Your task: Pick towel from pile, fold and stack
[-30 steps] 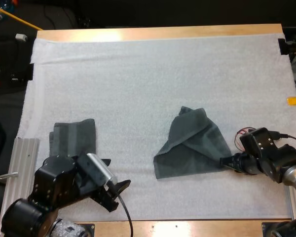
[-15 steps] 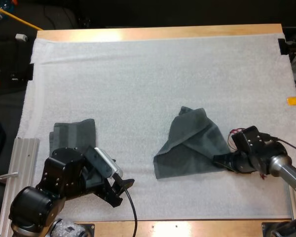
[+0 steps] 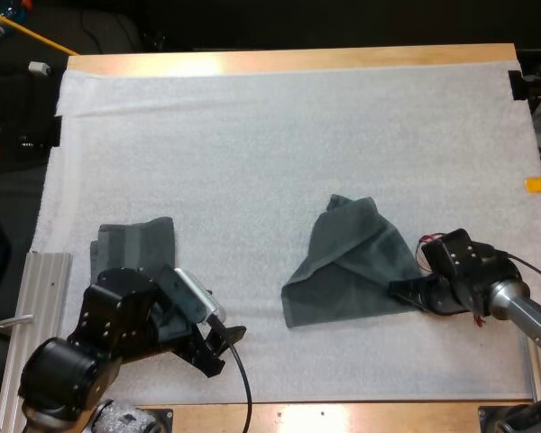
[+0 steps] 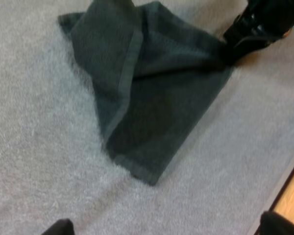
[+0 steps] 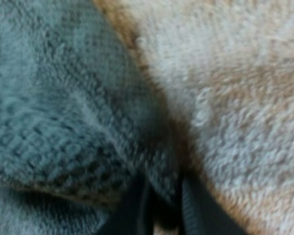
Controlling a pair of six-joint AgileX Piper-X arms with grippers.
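A dark grey-green towel (image 3: 347,262) lies loosely folded on the white mat (image 3: 270,135), right of centre, with one flap turned over the rest. My right gripper (image 3: 402,290) sits low at its near right corner. In the right wrist view my right gripper (image 5: 164,215) is shut on a fold of the towel (image 5: 63,107). A second towel (image 3: 135,245) lies folded at the near left, partly hidden by my left arm. My left gripper (image 3: 222,345) is open over bare mat, left of the loose towel (image 4: 147,93); its fingertips (image 4: 59,227) stand wide apart.
A ribbed metal rail (image 3: 36,307) runs along the mat's near left edge. The table's wooden front edge (image 3: 343,417) lies on the near side of both grippers. The far half of the mat is bare.
My right gripper has slid a little to the left onto the towel's corner and its wrist has turned. My left arm has shifted slightly to the right. The towels lie as before.
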